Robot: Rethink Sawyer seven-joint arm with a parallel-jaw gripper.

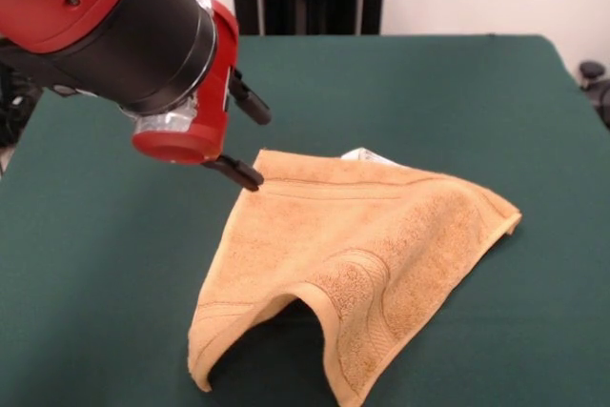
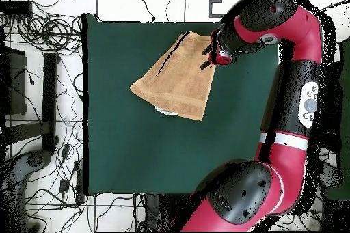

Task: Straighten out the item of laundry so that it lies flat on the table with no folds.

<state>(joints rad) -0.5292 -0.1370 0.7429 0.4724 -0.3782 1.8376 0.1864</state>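
Your gripper (image 1: pixel 246 140) has its two black fingers spread apart, one raised and the other also in the air, only overlapping the upper left corner of the towel (image 1: pixel 367 264) as the front view shows it; nothing is pinched between them. The towel lies on the table (image 1: pixel 105 264) toward the edge farthest from the robot's base, near that edge's middle and well clear of the side edges. It is not flat: it is doubled over into a rough triangle, and along the near hem a fold lifts off the felt in a small arch with shadow beneath it. The main risk, as I judge it, is that if you close on that corner you catch both layers and drag the whole bundle instead of opening it, because thick terry grips itself and also clings to the felt-like cloth. A pull toward the far edge could carry the towel off the table. The cloth is golden-tan looped terry, soft and limp, with flatter woven bands near the hems; a small white tag (image 1: pixel 367 154) peeks out at the upper edge.
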